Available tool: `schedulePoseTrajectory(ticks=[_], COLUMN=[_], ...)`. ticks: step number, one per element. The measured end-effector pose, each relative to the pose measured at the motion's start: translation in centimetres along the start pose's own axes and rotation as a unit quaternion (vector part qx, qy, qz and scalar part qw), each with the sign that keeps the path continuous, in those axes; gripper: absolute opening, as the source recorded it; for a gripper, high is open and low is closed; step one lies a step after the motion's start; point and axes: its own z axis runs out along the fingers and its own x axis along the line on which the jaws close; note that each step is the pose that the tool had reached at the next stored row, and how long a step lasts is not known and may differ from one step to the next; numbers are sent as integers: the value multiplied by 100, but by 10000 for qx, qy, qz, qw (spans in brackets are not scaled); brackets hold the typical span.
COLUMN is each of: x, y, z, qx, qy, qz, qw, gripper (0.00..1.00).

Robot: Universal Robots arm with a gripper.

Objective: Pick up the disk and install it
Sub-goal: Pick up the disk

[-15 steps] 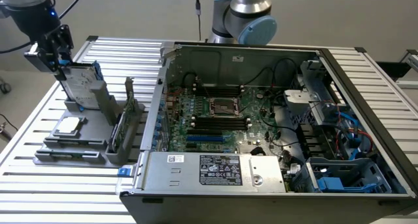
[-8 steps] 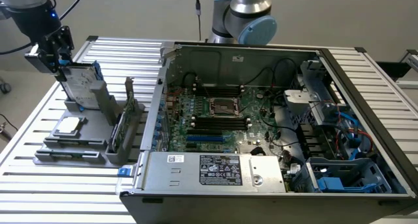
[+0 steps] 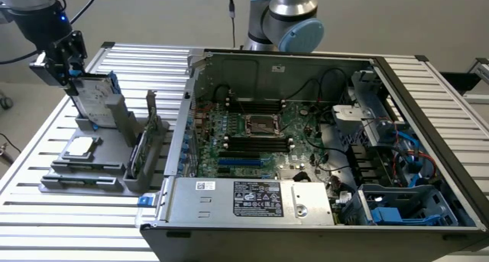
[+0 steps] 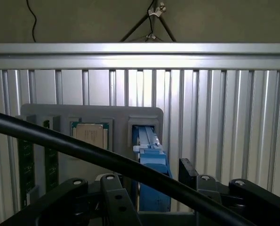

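Observation:
The disk [image 3: 98, 102] stands upright on edge in a slot at the back of a grey holder [image 3: 114, 156], at the exterior view's left. It is silver-grey with a white label and a blue carrier frame. My gripper [image 3: 67, 78] hangs over its top edge, fingers lowered on either side of it. In the wrist view the blue edge of the disk [image 4: 151, 150] runs between my fingers [image 4: 190, 173] with a gap on each side. My gripper [image 4: 151, 182] is open and grips nothing.
The holder also carries a small silver square chip [image 3: 82, 147] and an upright card [image 3: 145, 139]. An open computer case [image 3: 200, 102] lies to the right, with a silver box [image 3: 252, 199] at its front and a blue bay [image 3: 397, 210]. A black cable [image 4: 107, 160] crosses the wrist view.

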Motion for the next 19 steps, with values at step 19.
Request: schedulePoseTrajectory(ticks=[19], x=[-14], y=[-1], z=[11], qx=[-4], qy=[-1], qz=[7], qw=[10000], gripper=[56])
